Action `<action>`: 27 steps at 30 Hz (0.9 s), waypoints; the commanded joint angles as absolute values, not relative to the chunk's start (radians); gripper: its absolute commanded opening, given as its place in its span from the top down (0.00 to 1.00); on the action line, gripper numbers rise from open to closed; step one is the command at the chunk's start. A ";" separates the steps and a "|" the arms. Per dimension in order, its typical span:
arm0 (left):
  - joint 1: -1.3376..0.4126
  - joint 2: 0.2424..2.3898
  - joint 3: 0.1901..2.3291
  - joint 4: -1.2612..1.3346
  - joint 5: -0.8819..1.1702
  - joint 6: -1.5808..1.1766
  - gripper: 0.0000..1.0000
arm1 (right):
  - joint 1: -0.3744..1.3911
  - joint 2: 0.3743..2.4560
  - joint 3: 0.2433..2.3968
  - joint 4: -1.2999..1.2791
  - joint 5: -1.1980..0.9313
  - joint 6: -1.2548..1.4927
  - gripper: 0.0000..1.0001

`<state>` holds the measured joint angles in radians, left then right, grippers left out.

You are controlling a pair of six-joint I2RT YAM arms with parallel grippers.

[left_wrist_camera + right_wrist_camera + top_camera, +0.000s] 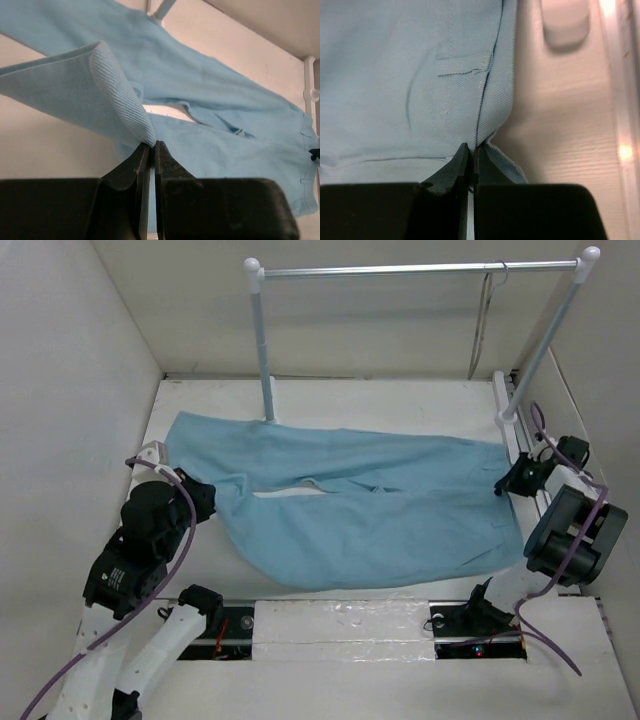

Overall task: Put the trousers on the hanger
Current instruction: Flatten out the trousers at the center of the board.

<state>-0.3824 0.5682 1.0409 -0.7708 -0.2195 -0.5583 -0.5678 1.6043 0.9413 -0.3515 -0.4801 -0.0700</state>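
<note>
The light blue trousers are stretched out, partly lifted, across the middle of the table, legs to the left and waist to the right. My left gripper is shut on a lifted, folded leg end at the left; in the left wrist view its gripper pinches the cloth fold. My right gripper is shut on the waistband edge at the right; in the right wrist view its gripper pinches the trousers. The thin grey wire hanger hangs from the bar at the back right, apart from both grippers.
A rack with white posts and a silver bar stands at the back. Its right base rail runs beside my right gripper. White walls enclose the table on the left, back and right.
</note>
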 commanded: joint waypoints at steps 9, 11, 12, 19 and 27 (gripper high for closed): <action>-0.416 0.578 1.080 -0.813 -0.318 -0.548 1.00 | -0.606 1.736 1.270 -0.494 -0.318 -0.115 0.48; -0.416 0.583 1.088 -0.818 -0.314 -0.552 1.00 | -0.615 1.729 1.279 -0.535 -0.321 -0.124 0.35; -0.416 0.587 1.091 -0.816 -0.307 -0.552 1.00 | -0.615 1.711 1.263 -0.538 -0.318 -0.129 0.33; -0.439 0.552 1.129 -0.798 -0.323 -0.545 1.00 | -0.821 1.245 0.848 -0.508 -0.220 0.035 0.34; -0.506 0.535 1.147 -0.813 -0.449 -0.518 1.00 | -0.979 1.187 0.736 -0.515 -0.195 0.037 0.34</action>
